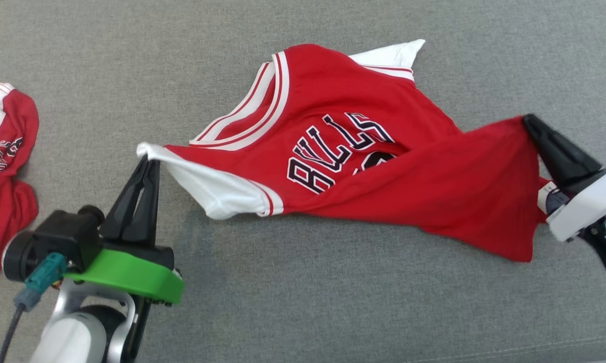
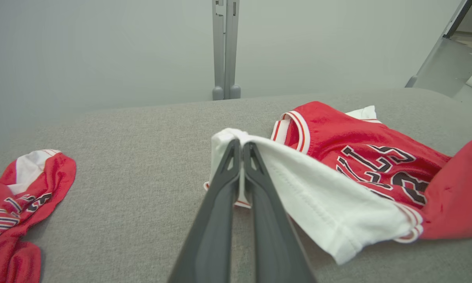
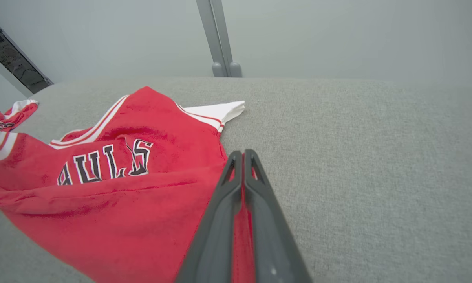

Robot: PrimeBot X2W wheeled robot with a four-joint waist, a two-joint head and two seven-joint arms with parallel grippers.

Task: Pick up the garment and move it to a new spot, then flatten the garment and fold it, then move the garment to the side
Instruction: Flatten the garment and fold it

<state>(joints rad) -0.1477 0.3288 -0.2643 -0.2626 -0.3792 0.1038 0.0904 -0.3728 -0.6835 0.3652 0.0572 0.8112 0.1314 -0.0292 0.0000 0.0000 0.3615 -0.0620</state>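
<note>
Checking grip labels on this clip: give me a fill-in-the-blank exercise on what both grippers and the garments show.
The left gripper is shut on the jersey's ____ sleeve.
The right gripper is shut on its ____ fabric.
Its chest letters spell ____.
Another red garment lies at the robot's ____.
Missing words: white, red, BULLS, left.
</note>
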